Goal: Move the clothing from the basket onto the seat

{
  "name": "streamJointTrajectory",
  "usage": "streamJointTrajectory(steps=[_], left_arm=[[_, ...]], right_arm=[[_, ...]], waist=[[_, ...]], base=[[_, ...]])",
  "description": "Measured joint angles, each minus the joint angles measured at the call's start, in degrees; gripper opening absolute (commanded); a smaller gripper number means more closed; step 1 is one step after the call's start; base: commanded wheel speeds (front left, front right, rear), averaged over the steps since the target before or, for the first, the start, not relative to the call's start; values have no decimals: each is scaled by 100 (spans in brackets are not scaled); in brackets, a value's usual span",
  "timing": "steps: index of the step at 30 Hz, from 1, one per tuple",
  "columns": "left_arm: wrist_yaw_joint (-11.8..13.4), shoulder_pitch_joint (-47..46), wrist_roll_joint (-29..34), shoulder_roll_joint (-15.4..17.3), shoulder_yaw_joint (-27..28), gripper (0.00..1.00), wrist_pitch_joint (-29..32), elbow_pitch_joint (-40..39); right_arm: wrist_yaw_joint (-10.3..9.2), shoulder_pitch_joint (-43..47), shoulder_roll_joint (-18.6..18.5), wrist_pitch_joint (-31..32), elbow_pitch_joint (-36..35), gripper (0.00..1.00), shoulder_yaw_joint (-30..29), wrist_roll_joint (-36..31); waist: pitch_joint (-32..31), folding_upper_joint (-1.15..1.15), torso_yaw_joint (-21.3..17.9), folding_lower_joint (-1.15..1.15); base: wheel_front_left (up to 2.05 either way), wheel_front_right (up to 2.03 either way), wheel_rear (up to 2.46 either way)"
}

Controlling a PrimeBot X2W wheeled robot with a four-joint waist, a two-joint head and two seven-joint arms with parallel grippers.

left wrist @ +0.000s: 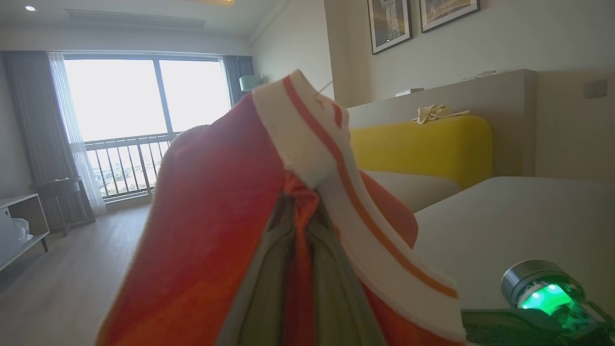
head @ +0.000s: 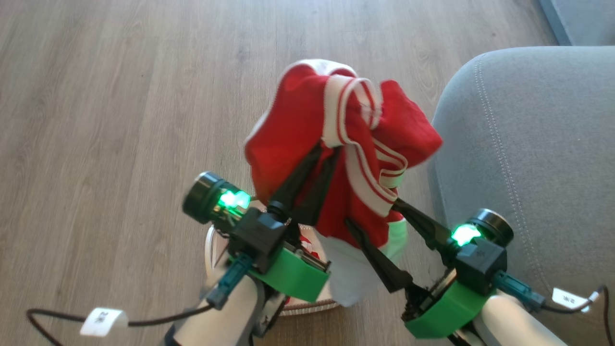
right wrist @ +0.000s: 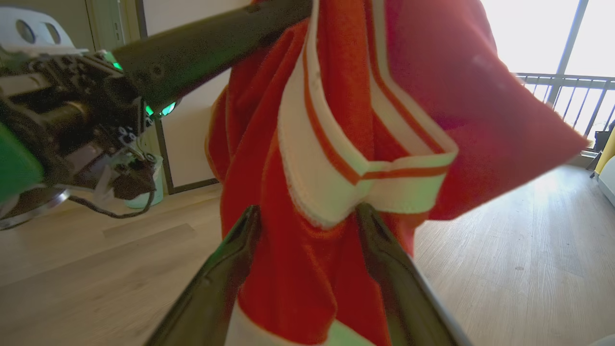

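Wood floor (head: 120,96) all round, and the seat (head: 538,144) is off to my right, its rounded grey corner close to the load. Clothing (head: 298,125): the red piece with the striped white trim is up in the air, hanging just beside that corner but not over the cushion. The basket (head: 307,303) sits low under my left arm with only a bit of its rim showing. There may be a second red piece inside, though the arm covers too much for me to be sure. My left claw (head: 326,150) is pinched tight on a fold of the red cloth and carries the whole weight. My right claw (head: 371,211) stands wide, its fingers either side of the dangling hem, gripping nothing.

Worries now. It's one narrow pinch on soft fabric, so a quick swing toward the seat could pull the fold out and drop the piece on the floor. That loose trim loop could hook a spread right finger and drag the cloth back as I move. The low hem might also catch the cushion's edge and slide off the corner instead of landing on top.
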Motion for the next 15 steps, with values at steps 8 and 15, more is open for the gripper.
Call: streamJointTrajectory(steps=[8,15], left_arm=[[-56,-51,-93,1,-452,0,0,92],[-52,-53,-194,4,-719,0,0,121]], right_arm=[[0,-371,113,0,281,100,38,-231],[0,-416,352,0,559,100,-16,-443]], waist=[[37,0,95,0],[35,0,167,0]], base=[[0,0,0],[0,0,0]])
